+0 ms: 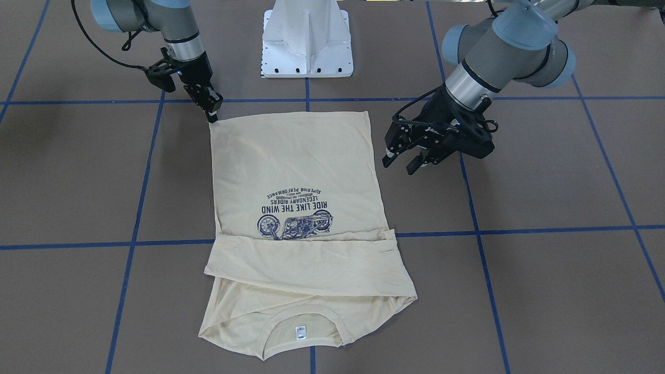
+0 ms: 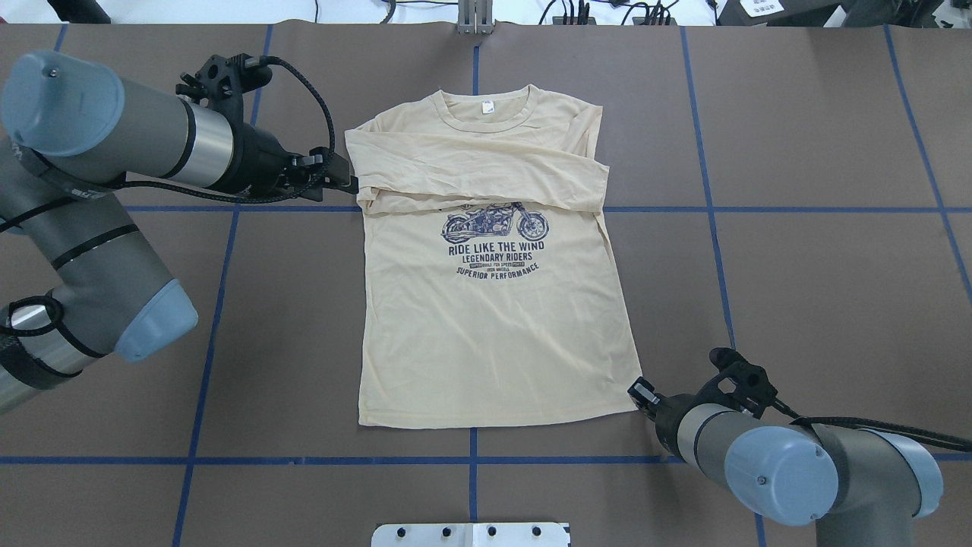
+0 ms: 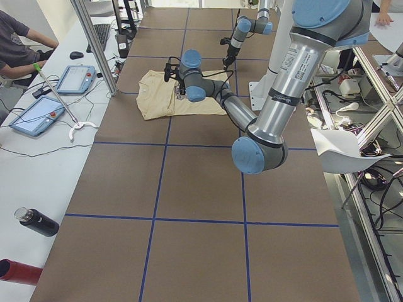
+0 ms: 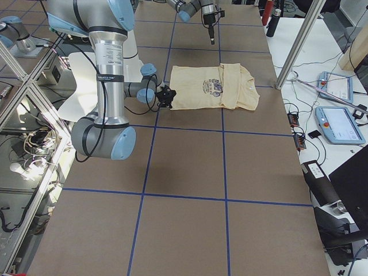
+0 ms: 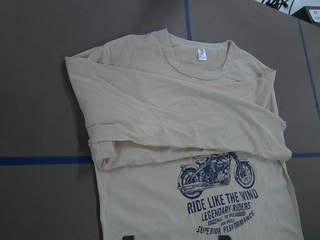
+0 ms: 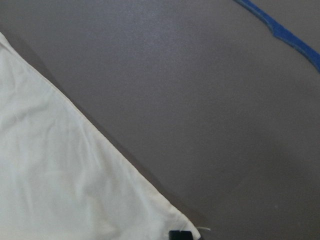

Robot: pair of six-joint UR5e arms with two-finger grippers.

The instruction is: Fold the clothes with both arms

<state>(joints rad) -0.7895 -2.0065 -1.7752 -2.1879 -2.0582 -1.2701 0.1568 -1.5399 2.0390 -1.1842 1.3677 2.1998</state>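
Overhead exterior, right gripper (image 2: pixel 636 393): fingers drawn together at the hem corner nearest the robot. Judged to be pinching it, ready to carry the hem up.
Left gripper (image 1: pixel 400 163): fingers spread, holding nothing, raised off the cloth at the shirt's side; likely bound for the other hem corner.
T-shirt (image 2: pixel 486 327): flat on the table (image 2: pixel 797 266), graphic up, collar away from the robot.
Sleeves (image 2: pixel 486 171): both laid across the chest, covering the top of the graphic — width already narrowed.
Step in hand: hem-to-collar fold — needs both corners held.
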